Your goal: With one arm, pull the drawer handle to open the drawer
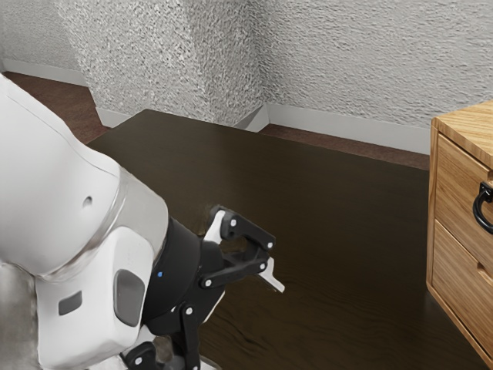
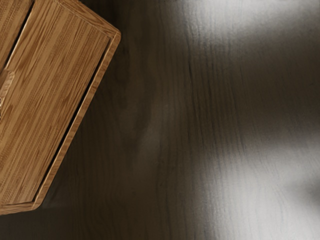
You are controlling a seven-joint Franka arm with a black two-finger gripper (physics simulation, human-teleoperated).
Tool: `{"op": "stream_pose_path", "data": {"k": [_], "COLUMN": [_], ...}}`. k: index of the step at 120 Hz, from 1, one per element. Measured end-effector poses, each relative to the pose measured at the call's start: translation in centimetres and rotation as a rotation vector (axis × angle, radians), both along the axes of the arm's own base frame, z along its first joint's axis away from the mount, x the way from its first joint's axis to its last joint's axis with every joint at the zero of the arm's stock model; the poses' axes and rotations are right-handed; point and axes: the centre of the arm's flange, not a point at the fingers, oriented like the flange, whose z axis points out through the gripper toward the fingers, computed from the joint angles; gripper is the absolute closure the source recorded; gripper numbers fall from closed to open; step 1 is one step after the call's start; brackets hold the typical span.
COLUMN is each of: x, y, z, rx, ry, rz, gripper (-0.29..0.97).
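The gripper point(image 1: 243, 253) was held with jaws spread and empty over the dark table point(image 1: 339, 193), well apart from the wooden cabinet point(image 1: 451, 127) at the exterior view's right, where the upper drawer point(image 1: 456, 181) with its black handle point(image 1: 483, 206) was seen shut.

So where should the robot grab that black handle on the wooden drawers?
Probably the bar of the black handle. It stands out from the upper drawer front like a loop, so fingers fit around it. The open gripper should come across the table straight at that front, one finger each side of the bar.
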Motion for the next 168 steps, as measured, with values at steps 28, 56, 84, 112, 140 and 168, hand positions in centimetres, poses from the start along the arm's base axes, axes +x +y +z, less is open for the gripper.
{"op": "stream_pose_path", "data": {"k": [28, 56, 84, 112, 140, 168], "x": [0.5, 2.6, 8.4, 16.0, 17.8, 11.5], "y": [-5.7, -8.9, -9.7, -5.8, -4.0, -9.2], "z": [0.5, 0.5, 0.0, -1.9, -1.7, -1.0], "rx": [0.051, 0.115, 0.173, 0.210, 0.214, 0.228], "ry": [-0.136, -0.194, -0.214, -0.204, -0.244, -0.237], "rz": [-0.255, -0.373, -0.365, -0.279, -0.273, -0.433], "gripper": [0.00, 0.00, 0.00, 0.00, 0.00, 0.00]}}
